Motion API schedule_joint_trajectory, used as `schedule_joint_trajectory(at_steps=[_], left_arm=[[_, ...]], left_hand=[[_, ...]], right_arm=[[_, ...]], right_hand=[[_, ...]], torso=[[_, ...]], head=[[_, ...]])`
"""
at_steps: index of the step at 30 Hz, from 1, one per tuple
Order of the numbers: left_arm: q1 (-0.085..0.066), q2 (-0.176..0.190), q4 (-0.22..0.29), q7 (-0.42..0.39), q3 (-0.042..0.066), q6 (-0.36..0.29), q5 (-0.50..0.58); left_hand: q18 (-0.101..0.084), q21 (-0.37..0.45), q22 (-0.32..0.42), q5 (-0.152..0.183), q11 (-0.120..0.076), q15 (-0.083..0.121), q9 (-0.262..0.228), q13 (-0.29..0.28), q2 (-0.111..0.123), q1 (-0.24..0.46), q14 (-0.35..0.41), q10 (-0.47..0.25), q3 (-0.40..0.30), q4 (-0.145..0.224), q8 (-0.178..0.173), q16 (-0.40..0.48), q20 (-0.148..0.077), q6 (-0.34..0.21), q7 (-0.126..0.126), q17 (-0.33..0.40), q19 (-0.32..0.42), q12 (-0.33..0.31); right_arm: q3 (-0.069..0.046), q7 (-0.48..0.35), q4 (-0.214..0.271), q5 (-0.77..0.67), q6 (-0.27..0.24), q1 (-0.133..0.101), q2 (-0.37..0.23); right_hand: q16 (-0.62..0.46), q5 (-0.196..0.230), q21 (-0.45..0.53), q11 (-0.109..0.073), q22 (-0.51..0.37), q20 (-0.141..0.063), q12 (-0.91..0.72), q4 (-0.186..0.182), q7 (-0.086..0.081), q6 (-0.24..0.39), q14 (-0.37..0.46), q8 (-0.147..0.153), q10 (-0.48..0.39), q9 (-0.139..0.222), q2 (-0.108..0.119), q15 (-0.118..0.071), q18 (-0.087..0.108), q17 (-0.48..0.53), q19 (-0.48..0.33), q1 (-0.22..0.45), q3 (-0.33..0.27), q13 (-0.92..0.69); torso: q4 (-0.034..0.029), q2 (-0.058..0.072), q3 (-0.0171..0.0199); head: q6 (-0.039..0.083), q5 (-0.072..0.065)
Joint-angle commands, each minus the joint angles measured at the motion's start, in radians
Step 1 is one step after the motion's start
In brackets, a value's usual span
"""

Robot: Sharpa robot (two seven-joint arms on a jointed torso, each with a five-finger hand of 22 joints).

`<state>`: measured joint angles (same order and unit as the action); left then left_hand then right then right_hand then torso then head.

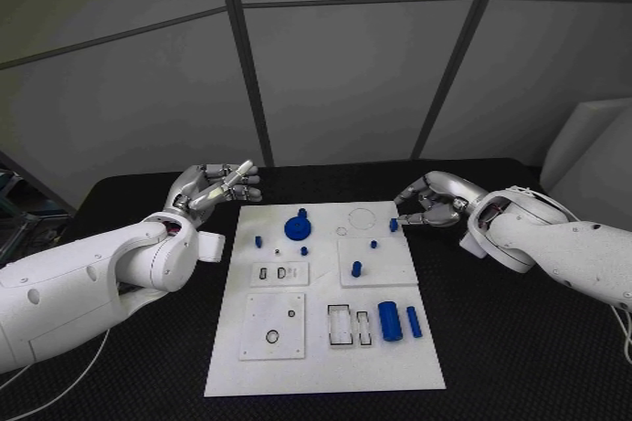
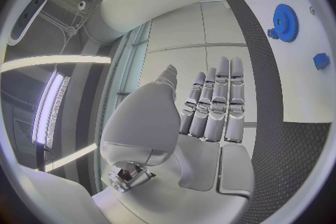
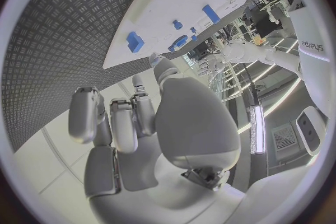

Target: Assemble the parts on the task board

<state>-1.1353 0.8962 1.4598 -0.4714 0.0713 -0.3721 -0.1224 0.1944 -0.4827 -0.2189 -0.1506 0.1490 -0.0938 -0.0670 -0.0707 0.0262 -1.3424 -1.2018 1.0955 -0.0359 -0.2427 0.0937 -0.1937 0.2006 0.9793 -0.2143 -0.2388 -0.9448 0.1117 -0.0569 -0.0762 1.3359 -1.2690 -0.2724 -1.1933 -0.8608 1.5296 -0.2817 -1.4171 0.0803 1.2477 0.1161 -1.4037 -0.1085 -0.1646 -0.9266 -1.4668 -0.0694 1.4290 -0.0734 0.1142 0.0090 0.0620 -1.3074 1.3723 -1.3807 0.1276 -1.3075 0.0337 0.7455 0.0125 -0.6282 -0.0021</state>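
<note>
The white board lies in the middle of the black table, long side running away from the robot, so both arms can reach it from either flank. The blue parts are spread across it rather than heaped, which leaves each free to be picked singly: a toothed wheel sits near the far end with small pegs close by, a stubby piece rests at the board's far right edge, and a thick cylinder lies beside a thinner rod near the right side toward the robot. Raised white plates with slots and holes, such as the square one at the near left, look like the seats these pieces are meant to fill, and they appear unfilled, so the assembly seems barely begun. The left hand hovers off the board's far left corner, above the table, its fingers straight and side by side with nothing in them, as the left wrist view shows; it looks parked out of the way. The right hand hangs just beyond the board's far right corner, close to the stubby piece, its fingers curled inward; the right wrist view shows nothing between them, so it seems poised to reach for that piece.
</note>
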Motion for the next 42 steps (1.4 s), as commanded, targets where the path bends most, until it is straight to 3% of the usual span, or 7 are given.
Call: schedule_joint_trajectory(at_steps=[1,6,19,42], left_arm=[[-0.001,-0.001,0.001,-0.011,0.001,0.014,0.007],[-0.001,-0.003,0.001,-0.011,0.001,0.012,0.007],[-0.001,-0.005,0.0,-0.009,0.001,0.008,0.007],[-0.001,-0.005,-0.007,-0.009,0.001,0.006,0.007]], left_hand=[[-0.014,-0.005,-0.001,0.005,0.002,0.001,0.0,-0.001,-0.001,-0.006,0.007,0.006,0.004,0.004,-0.006,0.007,-0.002,0.006,0.002,-0.002,0.006,-0.004],[-0.014,-0.005,-0.001,0.005,0.002,0.001,0.0,-0.001,-0.001,-0.006,0.007,0.006,0.004,0.004,-0.006,0.007,-0.002,0.006,0.002,-0.002,0.006,-0.004],[-0.014,-0.005,-0.001,0.005,0.003,0.001,0.0,0.0,-0.002,-0.005,0.007,0.005,0.005,0.003,-0.007,0.008,-0.002,0.006,0.001,-0.003,0.007,-0.006],[-0.014,-0.006,-0.001,0.005,0.003,0.0,0.0,0.0,-0.003,-0.005,0.006,0.005,0.007,0.003,-0.009,0.009,-0.001,0.005,0.0,-0.004,0.008,-0.007]], right_arm=[[0.0,0.001,-0.007,-0.024,0.037,0.001,0.005],[0.0,0.001,-0.016,-0.031,0.047,0.008,0.014],[0.0,0.006,-0.037,-0.034,0.054,0.017,0.035],[0.0,0.05,-0.066,-0.072,0.074,0.032,0.057]], right_hand=[[0.003,-0.007,-0.002,-0.003,0.007,-0.002,-0.005,0.009,0.001,-0.015,-0.086,-0.005,0.004,-0.003,-0.004,-0.005,0.005,-0.187,0.002,-0.012,0.0,-0.097],[0.006,-0.007,-0.007,-0.003,0.019,-0.003,-0.009,0.009,0.001,-0.027,-0.087,-0.01,0.009,-0.005,-0.008,-0.005,0.003,-0.192,0.011,-0.013,-0.002,-0.101],[0.008,-0.006,-0.01,-0.004,0.025,-0.003,-0.011,0.011,0.002,-0.043,-0.088,-0.017,0.011,-0.007,-0.017,-0.006,0.002,-0.195,0.015,-0.017,-0.001,-0.102],[0.008,0.001,-0.018,-0.008,0.041,-0.006,-0.016,0.013,0.007,-0.067,-0.088,-0.028,0.017,-0.01,-0.03,-0.009,-0.002,-0.197,0.027,-0.021,0.003,-0.108]], torso=[[-0.0018,0.0,-0.0013],[-0.0002,0.0,0.0004],[-0.001,-0.002,-0.0014],[0.0001,-0.002,0.0001]], head=[[-0.006,0.0],[-0.012,0.006],[-0.014,0.002],[-0.02,0.002]])
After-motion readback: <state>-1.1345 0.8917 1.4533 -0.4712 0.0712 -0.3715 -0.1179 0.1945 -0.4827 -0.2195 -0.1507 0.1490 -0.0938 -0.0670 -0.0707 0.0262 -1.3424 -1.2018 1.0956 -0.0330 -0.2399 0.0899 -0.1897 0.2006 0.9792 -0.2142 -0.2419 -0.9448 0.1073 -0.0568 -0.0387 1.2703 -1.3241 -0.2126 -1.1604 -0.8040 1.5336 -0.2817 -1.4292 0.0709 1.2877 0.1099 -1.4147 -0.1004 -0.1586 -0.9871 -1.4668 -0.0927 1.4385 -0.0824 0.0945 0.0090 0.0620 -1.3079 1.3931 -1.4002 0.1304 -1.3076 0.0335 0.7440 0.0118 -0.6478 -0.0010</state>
